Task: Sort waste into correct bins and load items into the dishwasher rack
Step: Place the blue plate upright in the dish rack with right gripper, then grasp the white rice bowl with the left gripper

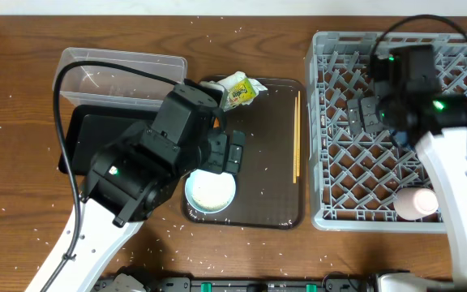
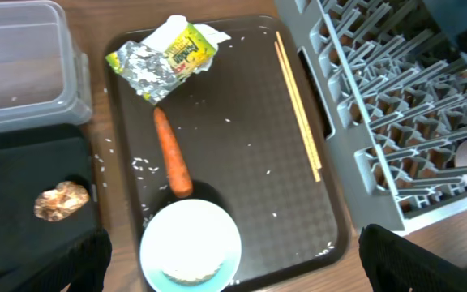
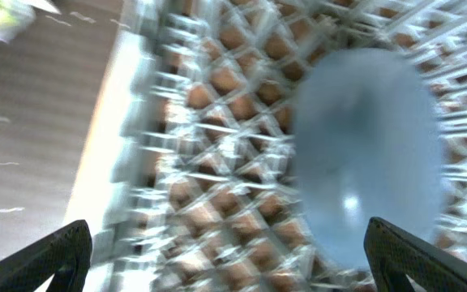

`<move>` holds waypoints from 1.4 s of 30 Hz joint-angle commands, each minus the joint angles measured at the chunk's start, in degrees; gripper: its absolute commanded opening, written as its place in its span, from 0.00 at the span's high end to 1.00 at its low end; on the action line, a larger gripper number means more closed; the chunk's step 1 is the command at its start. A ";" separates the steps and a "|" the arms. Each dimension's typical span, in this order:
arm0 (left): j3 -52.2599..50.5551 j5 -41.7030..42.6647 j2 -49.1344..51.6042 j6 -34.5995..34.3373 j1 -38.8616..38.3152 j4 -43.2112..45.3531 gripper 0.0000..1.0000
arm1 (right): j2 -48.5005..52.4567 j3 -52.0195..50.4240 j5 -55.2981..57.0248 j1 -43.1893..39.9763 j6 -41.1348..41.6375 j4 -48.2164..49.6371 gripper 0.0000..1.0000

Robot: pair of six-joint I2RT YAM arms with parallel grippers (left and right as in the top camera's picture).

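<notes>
My left gripper (image 1: 232,152) is open and empty above the brown serving tray (image 1: 274,174). In the left wrist view its fingers (image 2: 233,266) straddle a light blue bowl (image 2: 190,251) with white rice inside. On that tray lie an orange carrot (image 2: 173,152), the crumpled wrapper (image 2: 164,57) and the chopsticks (image 2: 298,105). A brown food piece (image 2: 62,200) lies in the black tray (image 2: 23,174). My right gripper (image 1: 369,113) is open over the grey rack (image 1: 404,162). Its blurred wrist view shows the open fingers (image 3: 233,259) above a blue dish (image 3: 367,154) in the rack.
The clear tub (image 1: 120,77) stands at the back left, behind the black tray (image 1: 96,138). A pink cup (image 1: 416,203) lies near the middle of the rack's front edge. Rice grains are scattered over the wooden table (image 1: 23,203) and the serving tray.
</notes>
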 commanded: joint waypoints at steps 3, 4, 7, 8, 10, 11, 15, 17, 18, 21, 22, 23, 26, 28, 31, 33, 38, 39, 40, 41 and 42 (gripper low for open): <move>-0.98 -7.26 0.22 4.98 0.31 -3.50 0.02 | -4.76 0.46 -17.57 0.11 13.33 -3.15 0.01; -1.62 -8.15 0.66 3.45 0.42 -4.33 0.02 | -5.14 0.46 -19.87 0.09 13.88 -3.67 0.01; -5.18 -6.80 2.19 -1.73 0.61 -5.70 0.01 | -5.49 0.46 -22.75 0.09 14.01 -6.23 0.01; -6.80 -5.27 2.64 -2.01 0.61 -5.75 0.03 | -5.46 0.46 -22.71 0.00 14.10 -6.99 0.01; -10.40 -0.68 3.80 -1.99 0.59 -5.46 0.09 | -5.40 0.46 -22.47 -0.37 15.93 -8.09 0.01; -11.96 1.27 4.46 -1.95 0.55 -5.14 0.10 | -5.40 0.46 -22.21 -0.57 16.94 -8.28 0.01; -17.86 5.44 7.54 -1.95 -0.87 -4.11 0.22 | -5.40 0.46 -18.51 -1.88 20.52 -8.00 0.01; -20.20 5.46 8.94 -1.95 -1.70 -3.50 0.29 | -5.40 0.46 -15.32 -2.86 20.87 -8.02 0.01; -21.29 5.88 9.57 -1.92 -2.12 -2.78 0.32 | -5.40 0.46 -14.29 -3.43 20.90 -8.17 0.01; -24.41 8.07 11.28 -1.68 -3.48 1.60 0.36 | -5.40 0.46 -13.97 -5.33 21.05 -8.33 0.01; -25.55 8.39 11.96 -1.44 -4.13 3.72 0.37 | -5.40 0.46 -13.97 -5.97 21.05 -8.31 0.01; -26.10 8.37 12.39 -1.22 -4.57 4.74 0.37 | -5.40 0.46 -13.97 -6.32 21.05 -8.31 0.01; -27.58 8.37 14.58 -0.90 -5.84 7.34 0.38 | -5.40 0.46 -13.99 -7.10 21.05 -8.87 0.01; -28.48 8.35 16.20 -0.85 -6.19 8.35 0.41 | -5.40 0.46 -13.99 -7.10 21.05 -9.62 0.01; -30.38 8.35 19.30 -0.57 -6.19 11.10 0.44 | -5.40 0.46 -13.92 -7.10 21.00 -10.36 0.01; -30.93 8.35 21.09 -0.17 -6.19 12.57 0.49 | -5.40 0.46 -13.92 -7.10 21.03 -10.36 0.01; -30.95 8.35 24.00 0.09 -6.19 15.50 0.59 | -5.40 0.46 -13.94 -7.08 21.03 -10.36 0.01; -30.95 8.35 24.26 0.81 -6.19 16.31 0.64 | -5.40 0.46 -13.94 -7.10 21.03 -10.38 0.01; -30.95 8.35 24.37 1.64 -6.21 16.79 0.69 | -5.40 0.46 -13.97 -7.08 21.03 -10.36 0.01; -30.95 8.35 24.50 2.58 -6.21 17.00 0.78 | -5.40 0.46 -13.94 -7.08 21.03 -10.36 0.01; -31.01 8.33 24.59 3.19 -6.21 17.20 0.85 | -5.40 0.46 -13.97 -7.08 21.03 -10.38 0.01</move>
